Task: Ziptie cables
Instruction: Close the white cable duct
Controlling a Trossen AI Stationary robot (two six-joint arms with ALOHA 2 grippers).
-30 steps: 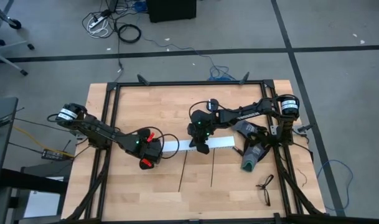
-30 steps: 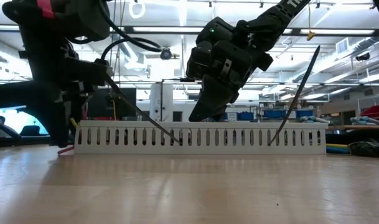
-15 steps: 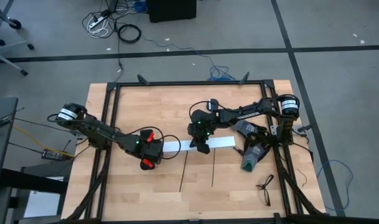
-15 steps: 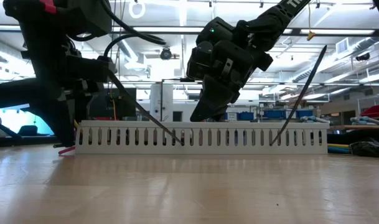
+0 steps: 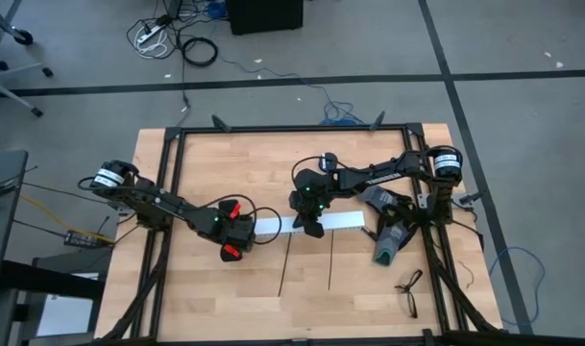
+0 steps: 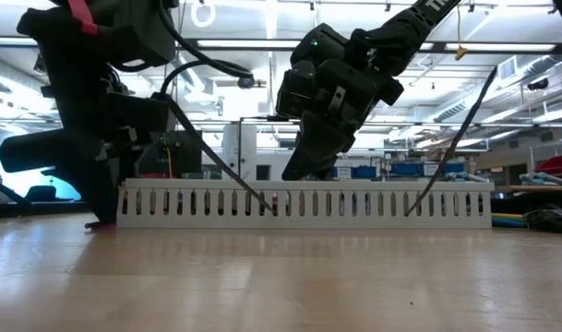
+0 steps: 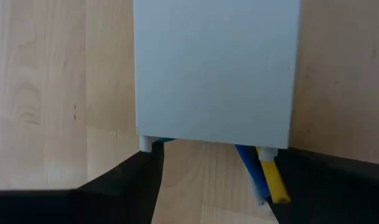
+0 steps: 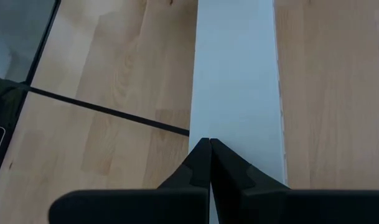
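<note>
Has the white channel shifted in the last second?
Yes. In the low view the white slotted channel has slid slightly to the picture's right along the table; its right end now sits nearer the items at the table's right edge.

Left gripper (image 5: 237,234) has shifted slightly rightward in the high view, closing on the left end of the white channel (image 5: 273,226). In the low view the channel (image 6: 304,202) has slid right, and the right-hand ziptie (image 6: 451,138) with it

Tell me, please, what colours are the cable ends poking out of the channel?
Blue and yellow cable ends, clearest in the left wrist view.
</note>
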